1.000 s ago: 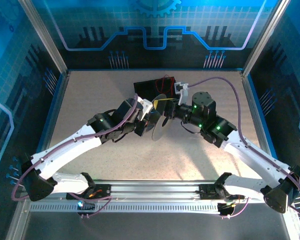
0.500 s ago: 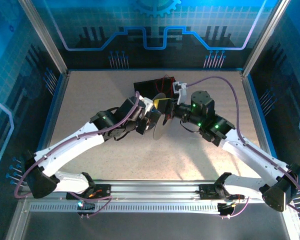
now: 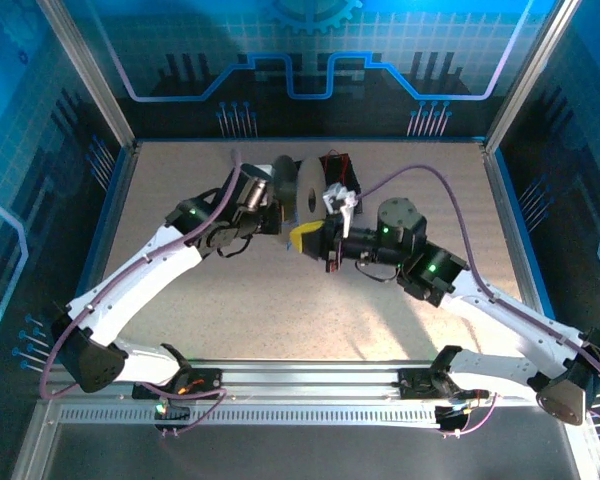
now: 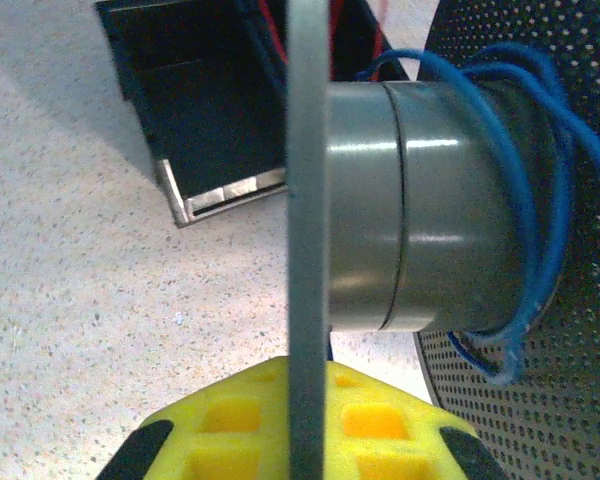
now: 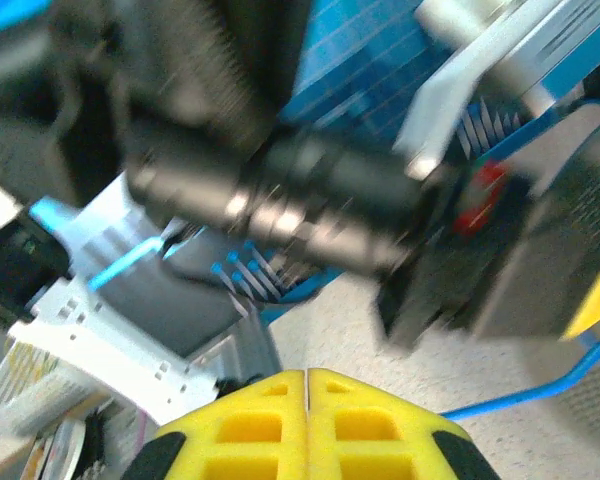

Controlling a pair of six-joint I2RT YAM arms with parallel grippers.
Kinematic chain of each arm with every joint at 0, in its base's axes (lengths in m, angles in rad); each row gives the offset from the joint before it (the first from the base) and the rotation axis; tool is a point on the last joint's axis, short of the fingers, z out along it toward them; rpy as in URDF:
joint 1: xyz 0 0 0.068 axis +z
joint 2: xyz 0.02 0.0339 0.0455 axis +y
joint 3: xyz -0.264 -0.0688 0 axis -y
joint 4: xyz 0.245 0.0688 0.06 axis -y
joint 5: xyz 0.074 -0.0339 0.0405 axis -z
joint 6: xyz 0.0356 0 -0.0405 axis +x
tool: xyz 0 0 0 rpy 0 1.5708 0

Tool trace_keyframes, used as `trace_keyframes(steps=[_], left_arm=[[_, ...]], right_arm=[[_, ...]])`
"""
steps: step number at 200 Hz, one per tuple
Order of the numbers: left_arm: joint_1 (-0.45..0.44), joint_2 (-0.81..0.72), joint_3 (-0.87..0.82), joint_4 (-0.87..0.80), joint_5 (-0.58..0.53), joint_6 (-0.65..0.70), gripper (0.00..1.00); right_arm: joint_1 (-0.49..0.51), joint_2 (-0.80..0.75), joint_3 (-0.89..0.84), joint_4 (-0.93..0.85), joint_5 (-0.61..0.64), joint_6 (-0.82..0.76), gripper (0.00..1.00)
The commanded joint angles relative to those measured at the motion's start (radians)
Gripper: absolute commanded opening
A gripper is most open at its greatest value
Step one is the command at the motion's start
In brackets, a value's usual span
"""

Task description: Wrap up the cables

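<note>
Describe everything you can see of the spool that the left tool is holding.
The spool has a smooth grey, plastic-looking hub between two discs: a thin grey one seen edge-on and a dark perforated one. The left tool is shut on the thin disc's rim, holding it near an open black box. Loose loops of blue cable lie around the hub beside the perforated disc.

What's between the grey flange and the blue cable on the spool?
Bare grey hub, per the left wrist view; blue cable bunches at the perforated flange.
</note>
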Motion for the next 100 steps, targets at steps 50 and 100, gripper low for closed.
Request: trace_keyframes(steps=[50, 100], left_arm=[[0.097, -0.04, 0.037, 0.057, 0.011, -0.179, 0.0], [0.131, -0.086, -0.006, 0.105, 0.069, -0.226, 0.0]], right_arm=[[0.036, -0.148, -0.244, 0.055, 0.073, 0.005, 0.0], [-0.061, -0.239, -0.404, 0.091, 0.104, 0.116, 0.0]])
